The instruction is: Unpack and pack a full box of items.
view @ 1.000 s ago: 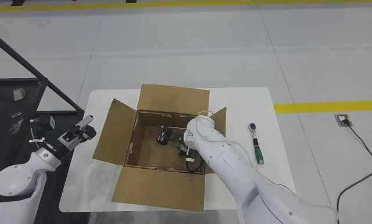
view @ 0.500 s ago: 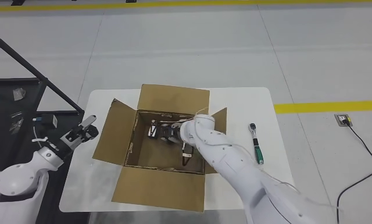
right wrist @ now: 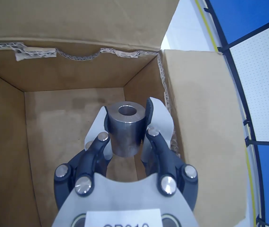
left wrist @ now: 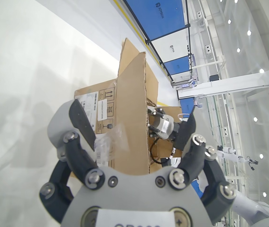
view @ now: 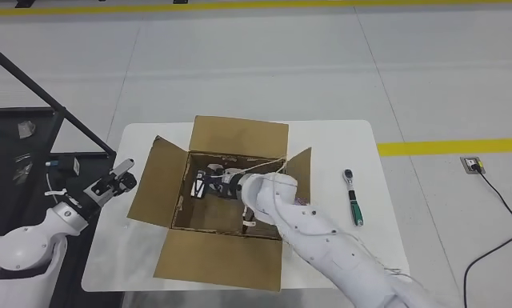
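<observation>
Steel sleeve (right wrist: 125, 133) sits inside box (right wrist: 73, 79), near a corner, clamped across its width by right end effector (right wrist: 127, 111). Likely heavy, rigid and smooth, so it could slip; best held mid-wall. Left end effector (left wrist: 134, 116) is wide and empty, beside flap (left wrist: 132, 109).

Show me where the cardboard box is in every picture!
Top view: box in the middle of the table, flaps open.
Left wrist view: box straight ahead, seen from outside.
Right wrist view: box all around, seen from inside.
Shared landmark: the right tool inside it, gripping a metal cylinder.
</observation>
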Action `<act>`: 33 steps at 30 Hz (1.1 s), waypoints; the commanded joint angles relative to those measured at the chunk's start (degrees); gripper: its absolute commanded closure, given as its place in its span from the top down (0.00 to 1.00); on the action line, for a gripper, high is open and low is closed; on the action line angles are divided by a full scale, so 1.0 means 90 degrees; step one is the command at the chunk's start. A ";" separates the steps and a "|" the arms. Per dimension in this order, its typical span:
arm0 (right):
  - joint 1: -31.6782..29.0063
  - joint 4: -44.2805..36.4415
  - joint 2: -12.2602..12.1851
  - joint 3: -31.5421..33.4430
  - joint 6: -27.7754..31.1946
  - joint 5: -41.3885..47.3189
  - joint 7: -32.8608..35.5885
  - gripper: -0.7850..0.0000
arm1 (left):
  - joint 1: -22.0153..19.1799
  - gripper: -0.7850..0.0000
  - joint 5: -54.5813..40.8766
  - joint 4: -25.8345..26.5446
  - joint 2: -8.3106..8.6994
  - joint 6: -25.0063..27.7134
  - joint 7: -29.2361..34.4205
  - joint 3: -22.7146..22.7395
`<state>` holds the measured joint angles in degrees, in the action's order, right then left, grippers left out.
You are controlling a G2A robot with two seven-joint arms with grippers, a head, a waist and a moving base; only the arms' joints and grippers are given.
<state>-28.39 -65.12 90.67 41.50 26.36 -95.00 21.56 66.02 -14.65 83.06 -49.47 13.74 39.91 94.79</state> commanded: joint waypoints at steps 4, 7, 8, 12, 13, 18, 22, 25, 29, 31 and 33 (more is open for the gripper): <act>-0.0741 -0.1393 -0.0261 0.0584 0.0046 -0.0237 0.0472 0.00 | 0.0049 1.00 -0.0016 -0.0020 0.0000 0.0036 0.0018 0.0056; -0.0741 -0.1393 -0.0261 0.0584 0.0046 -0.0237 0.0472 0.00 | 0.0072 1.00 -0.0032 -0.0058 0.0003 0.0053 0.0037 0.0113; -0.0741 -0.1393 -0.0261 0.0584 0.0046 -0.0237 0.0472 0.00 | 0.0077 1.00 -0.0037 -0.0077 0.0005 0.0054 0.0039 0.0133; -0.0741 -0.1393 -0.0261 0.0584 0.0046 -0.0237 0.0472 0.00 | 0.0091 1.00 -0.0074 -0.0137 0.0009 0.0086 0.0086 0.0198; -0.0741 -0.1393 -0.0261 0.0584 0.0046 -0.0237 0.0472 0.00 | 0.0095 1.00 -0.0081 -0.0149 0.0009 0.0094 0.0095 0.0209; -0.0741 -0.1393 -0.0261 0.0584 0.0046 -0.0237 0.0472 0.00 | 0.0138 1.00 -0.0216 -0.0203 0.0012 0.0162 0.0099 0.0340; -0.1001 -0.1766 -0.0312 0.0804 0.0040 -0.0057 0.0063 0.00 | 0.0197 1.00 -0.0385 -0.0238 0.0021 0.0211 0.0171 0.0488; -0.1449 -0.2393 -0.0436 0.1197 0.0167 0.0061 -0.0573 0.00 | 0.0220 1.00 -0.0494 -0.0249 0.0021 0.0237 0.0252 0.0532; -0.2393 -0.3491 -0.0664 0.1850 0.0474 0.0053 -0.1656 0.00 | 0.0182 1.00 -0.0521 -0.0240 0.0022 0.0252 0.0357 0.0521; -0.2951 -0.4056 -0.0780 0.2208 0.0586 -0.0017 -0.2245 0.00 | 0.0133 1.00 -0.0509 -0.0237 0.0022 0.0248 0.0413 0.0486; -0.3561 -0.4568 -0.0892 0.2585 0.0593 -0.0142 -0.2852 0.00 | 0.0077 1.00 -0.0493 -0.0234 0.0021 0.0241 0.0470 0.0445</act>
<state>-57.35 -103.86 83.07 63.01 31.80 -95.77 -1.01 66.94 -19.17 80.93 -49.27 15.95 43.89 98.98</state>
